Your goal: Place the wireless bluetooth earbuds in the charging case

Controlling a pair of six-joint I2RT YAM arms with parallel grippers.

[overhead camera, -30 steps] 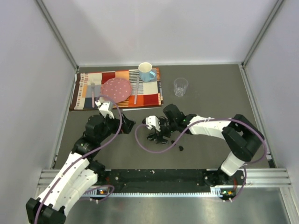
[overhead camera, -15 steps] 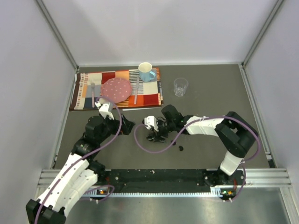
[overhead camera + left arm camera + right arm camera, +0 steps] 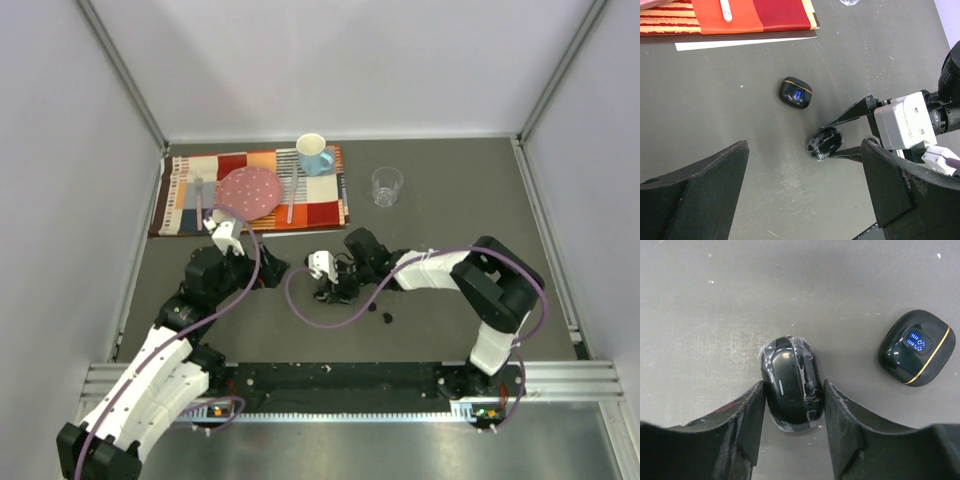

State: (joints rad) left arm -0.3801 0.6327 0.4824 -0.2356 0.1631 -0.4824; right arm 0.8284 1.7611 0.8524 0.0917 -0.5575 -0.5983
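Right fingers: clamped on either flank of the film-wrapped charging case, both pads touching it. The case lies flat on the table.
Left fingers: spread wide, gripping nothing, hovering over the table beside the work.
Second case: lid down, blue display lit, gold seam; it lies near the first but apart from it.
Earbuds: from overhead I see two black specks on the table beside the right arm. I take them for loose buds, though they are too small to be sure.
Progress: early, I judge. Both cases look shut and no bud is seated. I still have to open a case, pick up each bud and seat it.
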